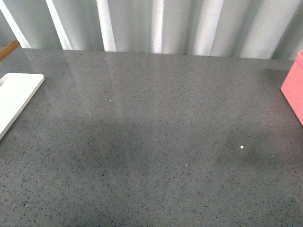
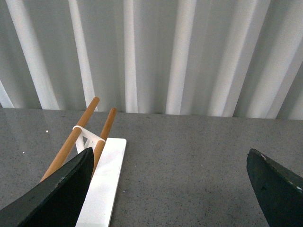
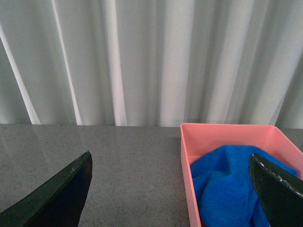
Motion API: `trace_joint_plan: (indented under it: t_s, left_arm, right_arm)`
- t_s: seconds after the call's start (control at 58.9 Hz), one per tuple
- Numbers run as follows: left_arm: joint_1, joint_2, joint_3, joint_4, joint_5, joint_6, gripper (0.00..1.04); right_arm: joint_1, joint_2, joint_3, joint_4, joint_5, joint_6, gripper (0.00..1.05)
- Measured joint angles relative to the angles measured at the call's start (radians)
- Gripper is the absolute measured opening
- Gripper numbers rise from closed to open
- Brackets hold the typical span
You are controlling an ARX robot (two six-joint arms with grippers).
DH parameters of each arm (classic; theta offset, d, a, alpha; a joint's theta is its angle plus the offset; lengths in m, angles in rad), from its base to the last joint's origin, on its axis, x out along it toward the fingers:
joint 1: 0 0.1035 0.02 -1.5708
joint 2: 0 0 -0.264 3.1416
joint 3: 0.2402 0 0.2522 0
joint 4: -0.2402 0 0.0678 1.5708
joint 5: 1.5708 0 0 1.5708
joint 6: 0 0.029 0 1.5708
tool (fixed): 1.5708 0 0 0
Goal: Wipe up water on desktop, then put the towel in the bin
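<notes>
on your far left you see one white tray [image 1: 16, 97] on the tabletop [image 1: 151, 142], and two brown sticks [image 2: 78, 135] in a white holder lie at its far end. your left gripper [image 2: 170, 189] has its fingers [image 2: 57, 194] wide apart and holds nothing. your right gripper [image 3: 173, 189] is wide open and empty too. on the far right stands one pink bin [image 3: 187, 161], and the one blue towel [image 3: 227, 187] lies bunched up inside it.
</notes>
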Motion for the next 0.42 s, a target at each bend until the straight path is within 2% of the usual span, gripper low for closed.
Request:
trace_joint_plan:
  t_s: [0.425]
  left_arm:
    - [0.0,0.0,0.0,0.0,0.0,0.0,0.98]
  right_arm:
    - [0.0,0.0,0.0,0.0,0.0,0.0,0.98]
